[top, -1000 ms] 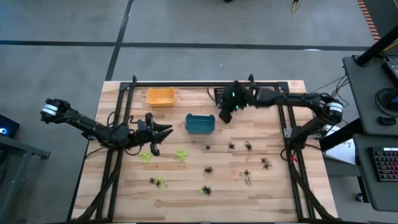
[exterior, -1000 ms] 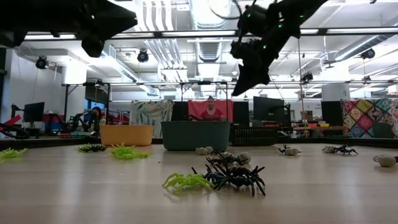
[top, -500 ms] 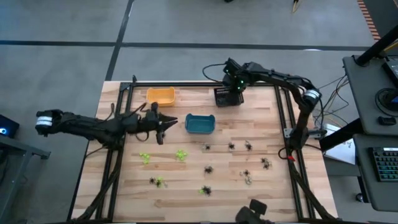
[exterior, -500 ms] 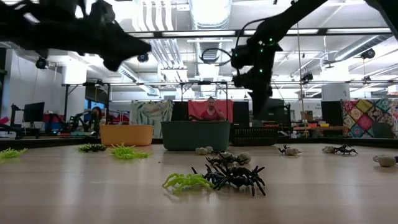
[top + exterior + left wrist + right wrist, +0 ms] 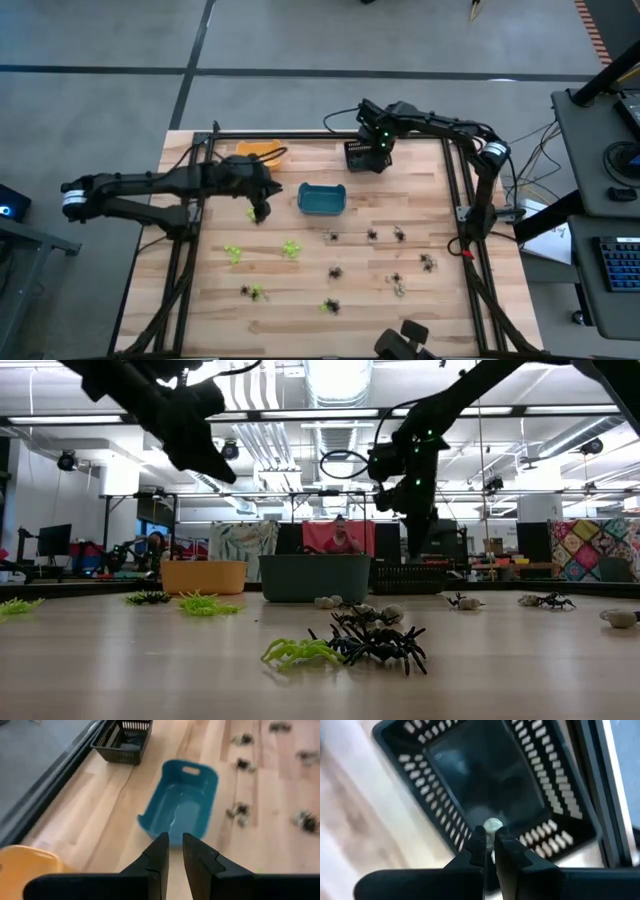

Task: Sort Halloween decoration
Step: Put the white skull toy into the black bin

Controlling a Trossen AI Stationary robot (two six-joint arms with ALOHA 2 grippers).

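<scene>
Up at the far edge of the table (image 5: 300,300), the right gripper (image 5: 490,840) hangs over the black bin (image 5: 485,780), its fingers pinched on a small pale grey-white trinket (image 5: 493,825) held above the bin's dark inside. From above, that gripper (image 5: 376,148) sits right over the black bin (image 5: 362,156), which stands near the teal bin (image 5: 321,199), on the far right of it. The left gripper (image 5: 258,208) is between the orange bin (image 5: 262,152) and the teal bin, its fingers (image 5: 159,852) drawn close with only a thin gap; whether anything lies between them cannot be told. Lime green spiders (image 5: 290,248) lie on the near left of the teal bin, and black spiders (image 5: 371,235) are scattered on its near right, all loose on the wood.
</scene>
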